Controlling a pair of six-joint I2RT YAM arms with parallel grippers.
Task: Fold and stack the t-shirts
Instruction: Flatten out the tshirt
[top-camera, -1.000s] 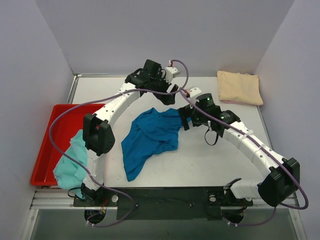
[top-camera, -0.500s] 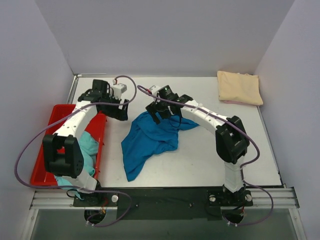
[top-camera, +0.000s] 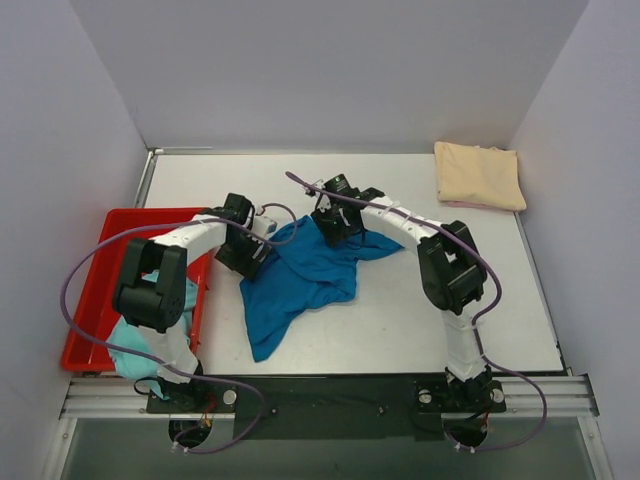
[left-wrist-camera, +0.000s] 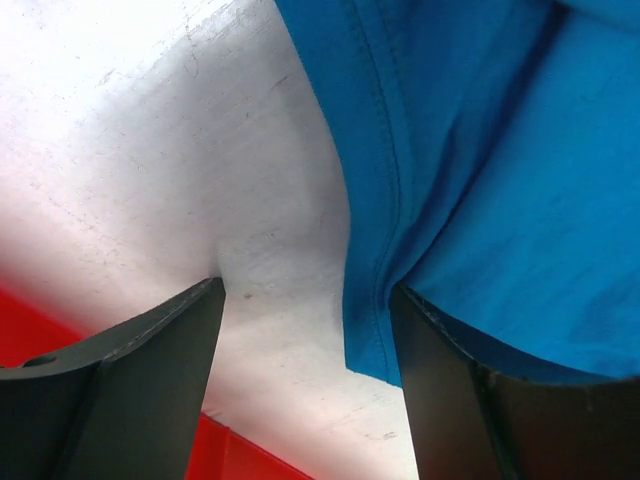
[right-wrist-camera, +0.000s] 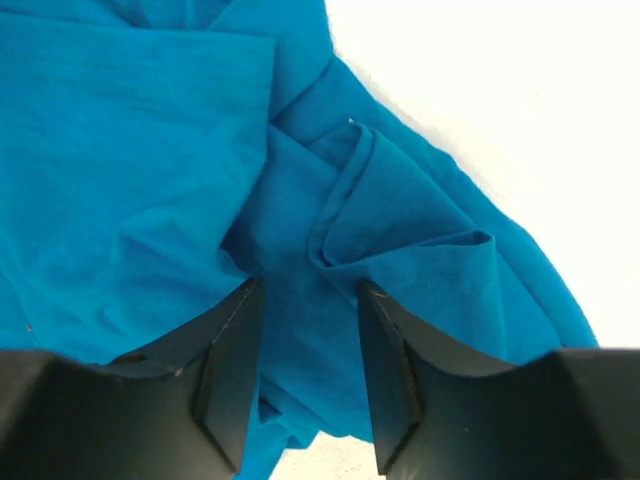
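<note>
1. Left claw (left-wrist-camera: 305, 290): jaws wide apart, straddling the hem of the deep blue t-shirt (left-wrist-camera: 500, 180). One finger is over bare worktop (left-wrist-camera: 150, 120), the other at the cloth's edge.
2. Right claw (right-wrist-camera: 310, 285): jaws partly apart, set down over a rumpled fold of the same shirt, not pinching it.
3. The blue shirt lies crumpled mid-worktop, between both claws.
4. The cream t-shirt (top-camera: 478, 175) lies folded at the far right corner.
5. The teal t-shirt (top-camera: 128, 345) spills over the near end of the red tray (top-camera: 90, 300) on the left.

**A:** ok so where's everything sitting?

**B:** crumpled shirt (top-camera: 300, 285) mid-table (top-camera: 380, 330), folded shirt (top-camera: 478, 175) in the far right corner. tray (top-camera: 85, 300) on the left, third shirt (top-camera: 135, 345) in it, spilling over its near edge.
</note>
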